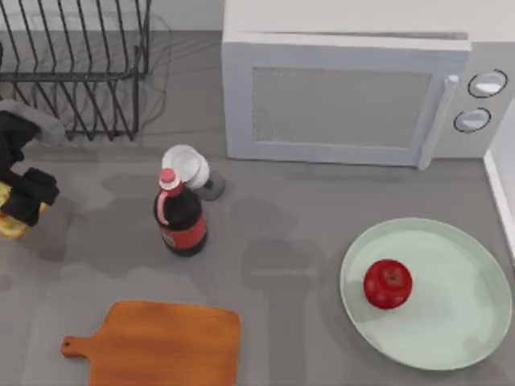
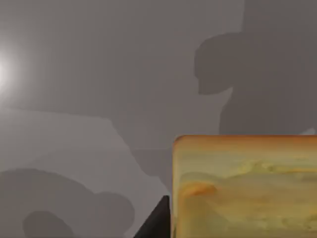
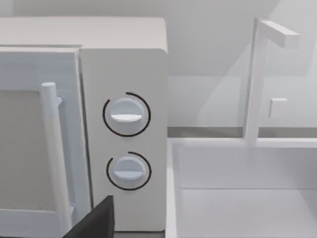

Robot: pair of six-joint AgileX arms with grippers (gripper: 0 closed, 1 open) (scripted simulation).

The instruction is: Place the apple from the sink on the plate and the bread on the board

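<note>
**Apple plated, bread in my left grip at the table's left edge**

The apple (image 1: 387, 283) already sits on the plate (image 1: 475, 322), left of its centre, so that half looks done. What remains is the bread (image 1: 10, 221).

My left gripper (image 1: 20, 201) is at the far left edge of the table, below the dish rack (image 1: 76, 64), and its dark fingers are clamped on the bread. The left wrist view shows the toast (image 2: 245, 186) close up, browned top edge and pale mottled side, hanging above bare grey table, with a dark finger (image 2: 156, 223) beside it. I judge it lifted clear rather than resting.

The board (image 1: 165, 342) lies at the near edge, well apart from the bread, to its right. A cola bottle (image 1: 180, 217) and a small white cup (image 1: 187, 167) stand between rack and microwave (image 1: 346, 96), off my likely path.

The bread should be light and a little soft, with flat parallel sides that suit a pinch; squeezing too hard could dent it, too lightly could let it tilt.

My right gripper is parked facing the microwave dials (image 3: 126, 114) and sink (image 3: 242, 198); I cannot tell how its jaws stand.
</note>
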